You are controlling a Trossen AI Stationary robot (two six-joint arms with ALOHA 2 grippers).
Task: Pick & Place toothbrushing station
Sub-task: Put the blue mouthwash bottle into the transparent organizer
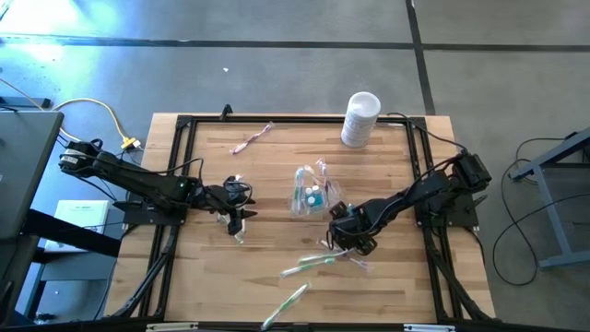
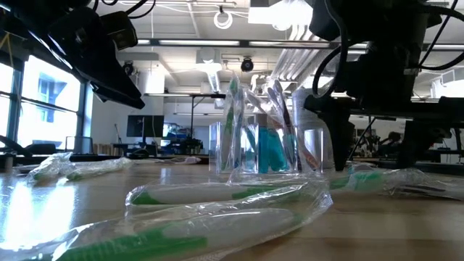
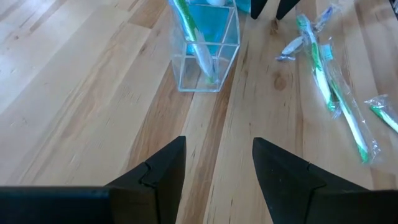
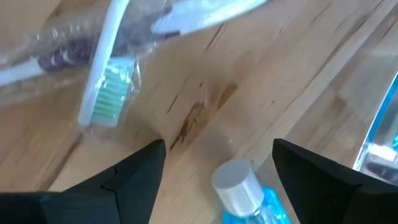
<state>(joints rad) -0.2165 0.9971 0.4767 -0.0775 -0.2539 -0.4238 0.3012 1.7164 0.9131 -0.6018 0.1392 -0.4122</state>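
Hovering open, right claw (image 1: 353,242) seemingly over teal tube (image 4: 249,196)

Right gripper (image 4: 217,163) has its two dark fingers spread wide with bare wooden table (image 4: 261,74) between them, nothing gripped. A teal tube with a white cap (image 4: 239,186) lies low between the fingers. Just beyond is a plastic-wrapped toothbrush with a green bristle head (image 4: 112,87), and a clear cup's edge (image 4: 379,124) shows off to one side.
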